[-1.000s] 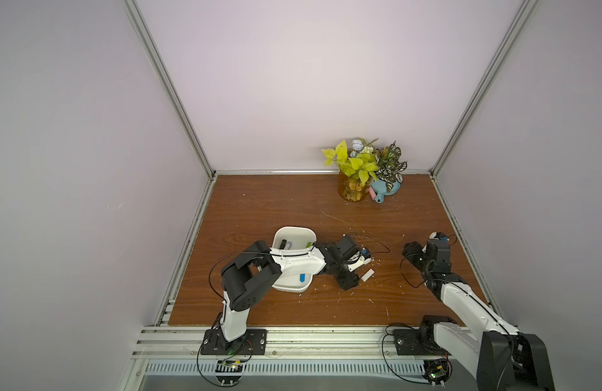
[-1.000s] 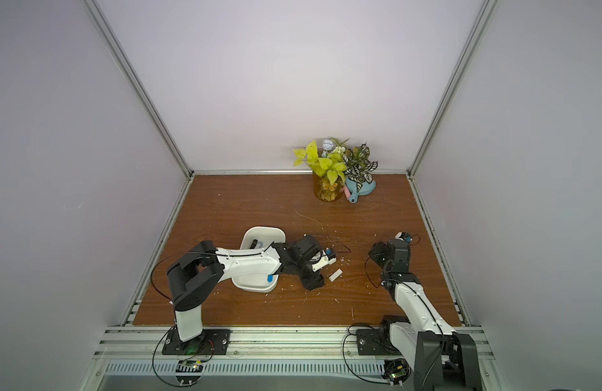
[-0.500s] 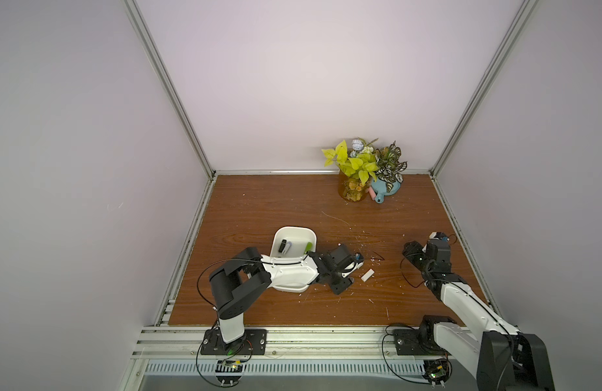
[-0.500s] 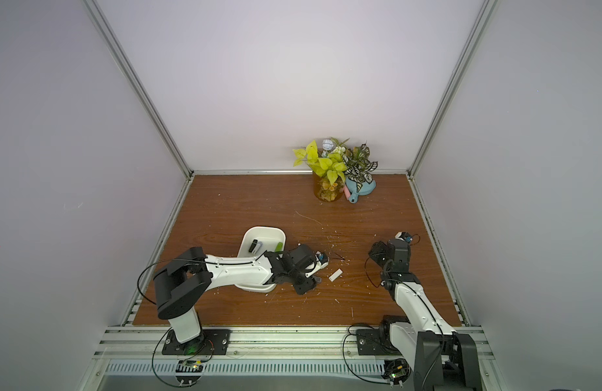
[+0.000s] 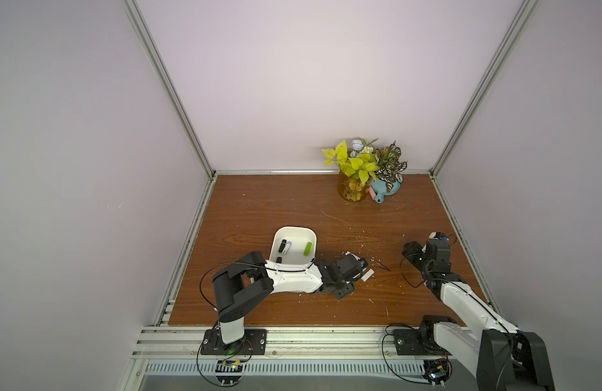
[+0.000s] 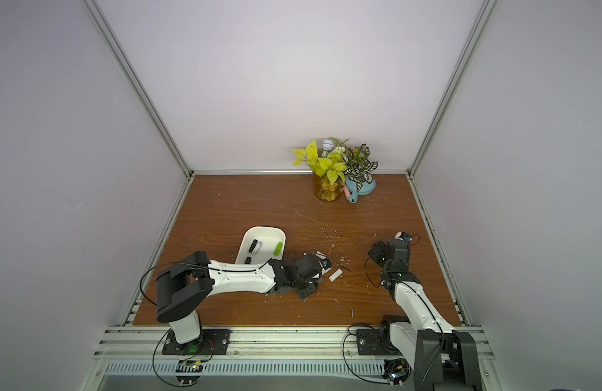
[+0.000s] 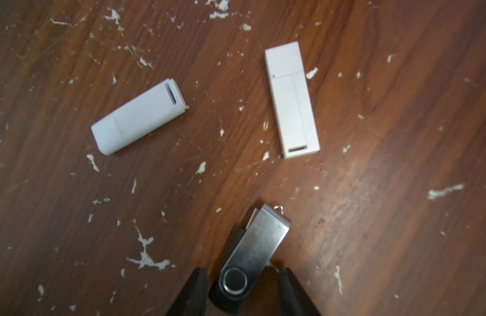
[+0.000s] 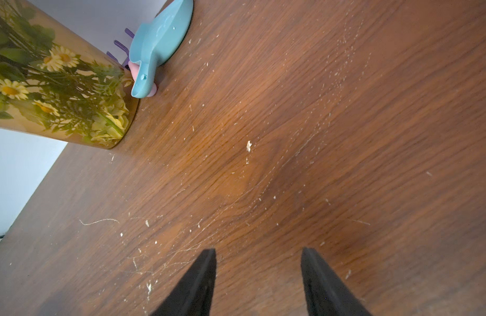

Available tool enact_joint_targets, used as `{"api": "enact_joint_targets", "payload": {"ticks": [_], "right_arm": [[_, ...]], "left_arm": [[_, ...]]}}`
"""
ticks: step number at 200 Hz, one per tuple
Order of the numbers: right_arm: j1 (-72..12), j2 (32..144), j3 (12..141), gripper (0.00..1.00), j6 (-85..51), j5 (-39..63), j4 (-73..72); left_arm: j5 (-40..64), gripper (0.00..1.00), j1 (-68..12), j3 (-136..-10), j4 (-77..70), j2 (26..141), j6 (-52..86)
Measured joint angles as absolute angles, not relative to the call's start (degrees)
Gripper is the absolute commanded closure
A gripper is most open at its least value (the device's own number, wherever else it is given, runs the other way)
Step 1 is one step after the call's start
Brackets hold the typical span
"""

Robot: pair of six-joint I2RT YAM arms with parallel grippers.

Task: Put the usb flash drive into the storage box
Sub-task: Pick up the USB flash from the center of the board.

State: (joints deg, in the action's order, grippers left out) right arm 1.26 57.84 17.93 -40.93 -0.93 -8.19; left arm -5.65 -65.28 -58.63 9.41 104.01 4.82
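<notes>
Left pincer (image 7: 242,273) lowered, narrowing astride metal flash drive (image 7: 256,243); ungripped

Wooden tabletop (image 5: 275,203): brown grain, scuffed, strewn with white flecks (image 7: 147,257); thin pale strand (image 5: 333,217) lies mid-table.
Amber glass vase (image 5: 353,189): upright at far edge, by back wall; daisies (image 8: 9,89) and green stems visible through glass; yellow-green leaves (image 5: 350,162) above rim.
Light-blue toy scoop (image 5: 386,188): touching or just beside vase, variegated leaves hang above it.
Pink piece (image 5: 372,193): between vase and scoop, under handle.
Purple prongs (image 8: 118,45): behind scoop, identity unclear.
Pale lilac walls (image 5: 309,84); aluminium corner posts (image 5: 170,88); slotted rail (image 5: 309,338) along front edge.
</notes>
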Motion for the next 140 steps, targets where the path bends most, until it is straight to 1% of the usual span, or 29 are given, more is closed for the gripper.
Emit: {"api": "enact_joint_targets", "payload": {"ticks": [49,77,91,129,140], "right_arm": [[1.26,57.84,17.93,0.44,-40.93,-0.93,-8.21],[1.26,57.84,17.93,0.44,-40.93,-0.93,-8.19],[1.26,57.84,17.93,0.44,-40.91,-0.93,-8.21],[1.26,57.87,17.93,0.44,-40.93,-0.93,-8.23],[1.26,57.87,17.93,0.44,-40.93,-0.93,-8.25]], "left_arm": [[-6.61,0.68,-65.28,-61.30,8.64,106.50,3.20],[-6.83,0.73,-65.30,-60.71,7.81,106.37,3.07],[-7.22,0.74,-65.30,-59.59,7.09,105.71,3.11],[-7.81,0.88,-65.28,-58.00,7.07,104.40,3.77],[-7.81,0.93,-65.28,-58.00,7.07,104.31,4.03]]}}
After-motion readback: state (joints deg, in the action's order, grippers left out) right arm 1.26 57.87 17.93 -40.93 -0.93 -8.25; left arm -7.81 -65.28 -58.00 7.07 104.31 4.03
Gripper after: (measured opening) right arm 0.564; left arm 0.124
